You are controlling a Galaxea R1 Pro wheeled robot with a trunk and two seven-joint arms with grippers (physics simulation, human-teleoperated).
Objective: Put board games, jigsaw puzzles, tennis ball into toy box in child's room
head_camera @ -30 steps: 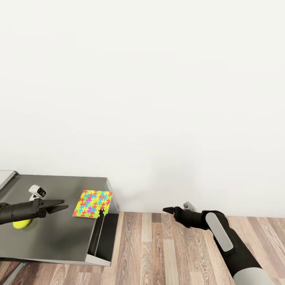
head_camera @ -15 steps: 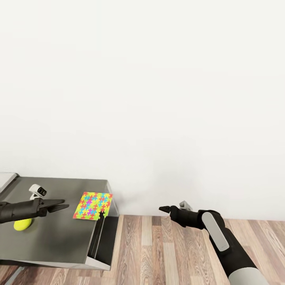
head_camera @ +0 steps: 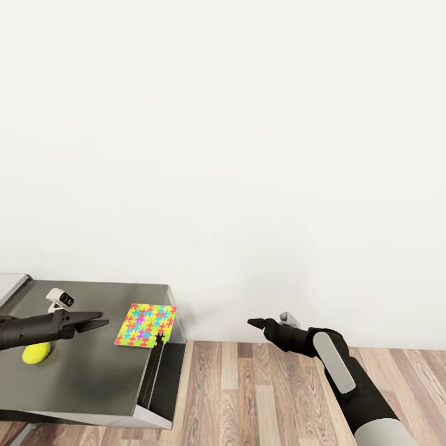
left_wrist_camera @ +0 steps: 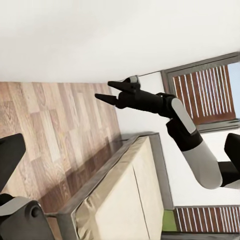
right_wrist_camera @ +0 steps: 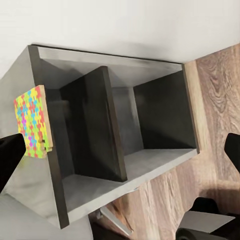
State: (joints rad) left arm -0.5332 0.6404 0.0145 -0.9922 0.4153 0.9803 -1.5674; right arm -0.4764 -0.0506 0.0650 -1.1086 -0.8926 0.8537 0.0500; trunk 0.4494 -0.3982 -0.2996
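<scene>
wall [head_camera: 248,155] white, wood floor [head_camera: 260,396] below | grey tabletop [head_camera: 93,371] at left | jigsaw puzzle [head_camera: 146,325] flat by the tabletop's far right corner | tennis ball [head_camera: 36,354] beside left arm | left hand [head_camera: 93,323] empty, wide open, above tabletop | right hand [head_camera: 255,323] empty over floor, opening unclear

- tennis ball [head_camera: 35,354] partly hidden behind the left arm.
- surface [head_camera: 93,371] cut off by the frame's left edge.
- jigsaw puzzle [head_camera: 145,325] overhangs the surface's far corner.
</scene>
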